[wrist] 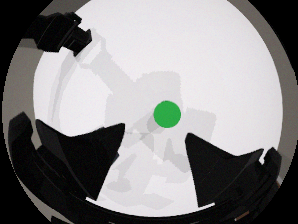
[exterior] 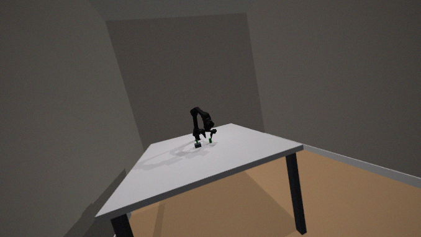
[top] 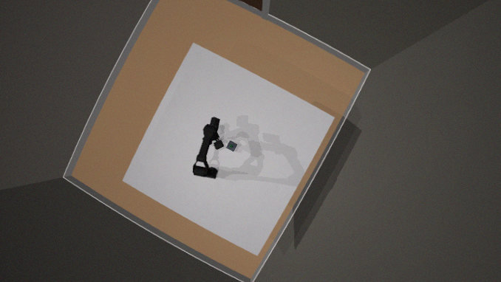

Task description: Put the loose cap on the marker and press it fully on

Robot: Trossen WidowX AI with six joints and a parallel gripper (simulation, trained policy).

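The green cap (exterior: 210,140) (wrist: 167,114) stands upright on the table; the wrist view shows its round top. My gripper (exterior: 208,136) (wrist: 156,133) is open, low above the table, its tips close to the height of the cap's top. In the wrist view the cap is just beyond the gap between the fingertips, nearer the right finger, with nothing held. The dark grey holder block (top: 233,142) (exterior: 197,145) stands beside the arm, with the green marker (top: 231,146) (exterior: 196,141) upright in it, uncapped. The holder is outside the wrist view. The arm hides the cap in the top view.
The white table (top: 222,214) (exterior: 248,146) carries the black arm, whose shadows fall across the table around the holder and cap. A black part of the arm (wrist: 55,32) shows at the wrist view's upper left. The holder is a short way to the side of the gripper.
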